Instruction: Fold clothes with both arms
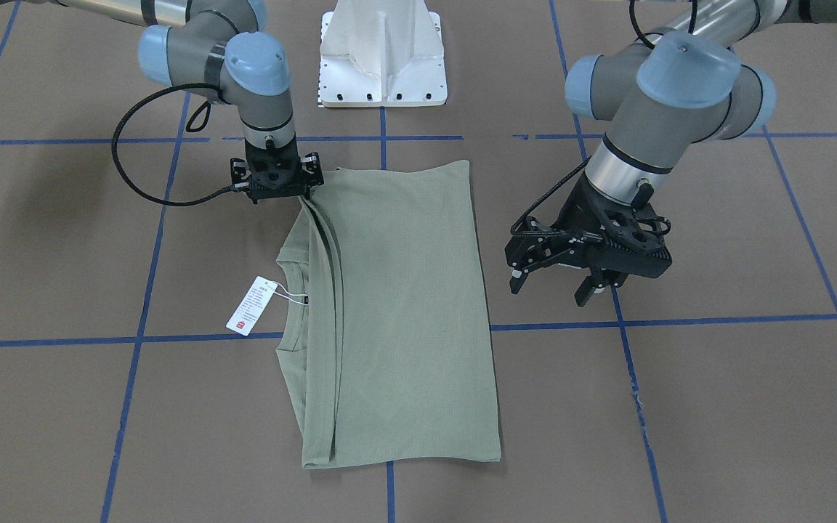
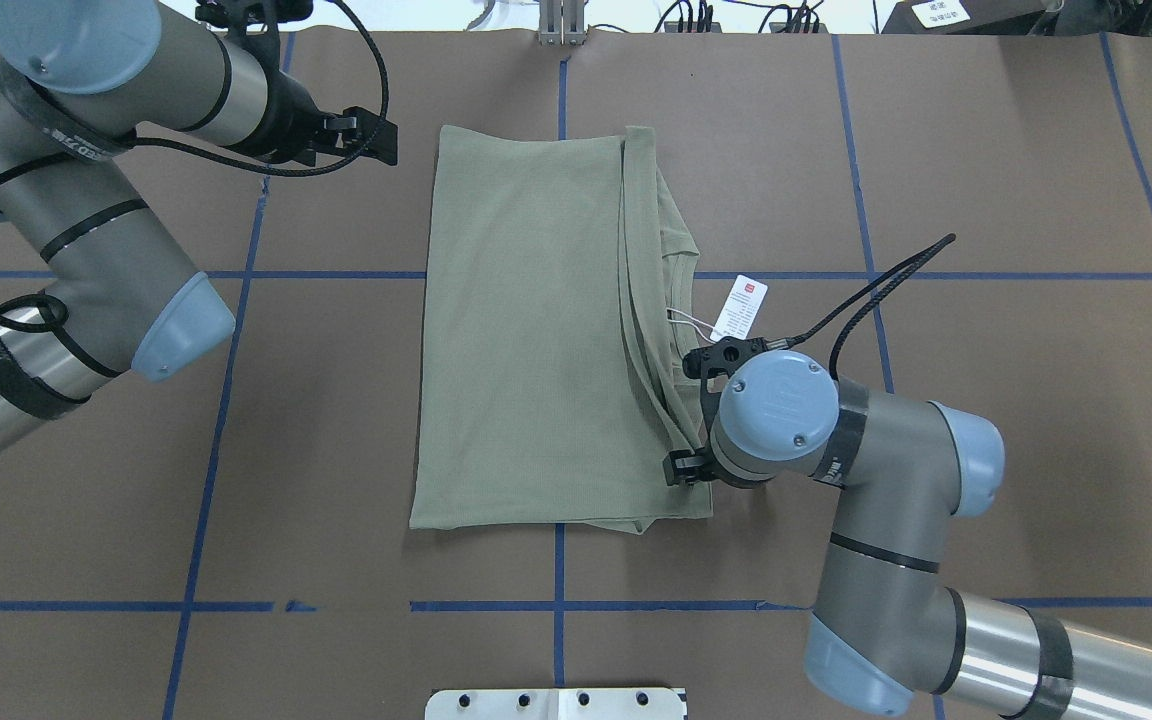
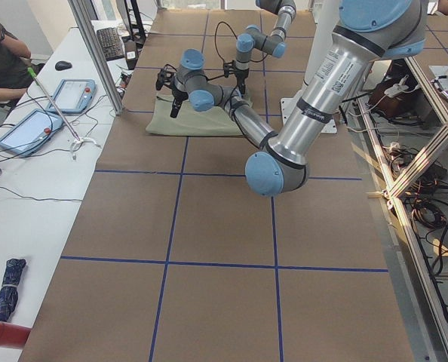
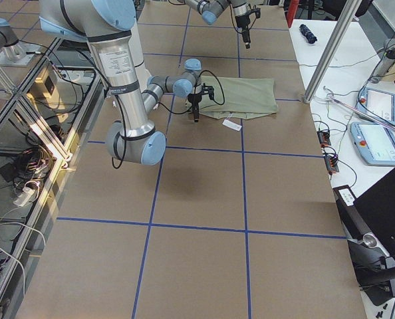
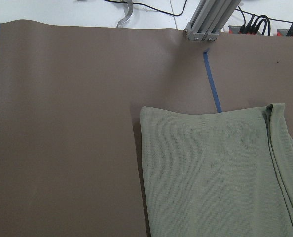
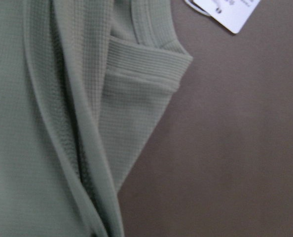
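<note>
Sage-green ribbed knit shirt point(image 2: 526, 330) lies folded into a flat rectangle at the middle of the brown paper-covered table point(image 2: 986, 150). Its long axis runs from my base straight out to the far side. Its round collar point(image 2: 678, 262) and white card hang tag point(image 2: 741, 308) point toward my right. My right gripper point(image 1: 277, 185) stands nose-down on the near right corner, at the stacked edges; I cannot tell whether it pinches them (its fingers are hidden). My left gripper point(image 1: 551, 285) hovers spread wide off the cloth, beside the left edge. I judge one fold done and no crosswise fold begun. Next, my left needs a matching corner, so both ends lift level.
</note>
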Robot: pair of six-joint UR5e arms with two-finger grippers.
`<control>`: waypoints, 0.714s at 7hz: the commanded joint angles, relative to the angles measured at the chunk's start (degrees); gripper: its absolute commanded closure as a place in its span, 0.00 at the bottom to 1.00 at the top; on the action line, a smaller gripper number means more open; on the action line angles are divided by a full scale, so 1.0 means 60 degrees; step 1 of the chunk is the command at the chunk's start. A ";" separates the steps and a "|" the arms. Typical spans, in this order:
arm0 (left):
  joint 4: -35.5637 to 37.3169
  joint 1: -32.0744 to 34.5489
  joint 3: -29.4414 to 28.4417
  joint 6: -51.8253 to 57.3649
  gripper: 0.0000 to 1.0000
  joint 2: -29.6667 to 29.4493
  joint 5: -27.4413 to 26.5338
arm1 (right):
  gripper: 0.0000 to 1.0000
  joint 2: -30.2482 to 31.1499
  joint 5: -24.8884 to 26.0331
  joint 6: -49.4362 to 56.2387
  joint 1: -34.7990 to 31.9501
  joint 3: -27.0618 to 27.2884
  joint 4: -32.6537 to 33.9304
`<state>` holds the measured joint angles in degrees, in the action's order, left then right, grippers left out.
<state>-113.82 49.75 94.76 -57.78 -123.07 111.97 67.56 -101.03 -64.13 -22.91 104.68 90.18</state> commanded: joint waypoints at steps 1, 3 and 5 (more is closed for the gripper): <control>0.0000 -0.0030 -0.0002 -0.0024 0.00 0.0004 0.0000 | 0.00 0.0896 0.0066 0.0010 -0.0049 0.0625 -0.0074; 0.0000 -0.0030 -0.0002 -0.0009 0.00 0.0004 0.0000 | 0.00 0.0652 -0.0036 0.0025 -0.0486 0.1024 0.0043; -0.0087 -0.0030 -0.0075 0.0078 0.00 0.0004 -0.0015 | 0.00 -0.0894 -0.0008 0.0199 -0.1145 -0.0270 0.0058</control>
<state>-114.02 49.57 94.52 -57.68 -123.06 111.92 67.66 -101.18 -63.66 -27.58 107.82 90.45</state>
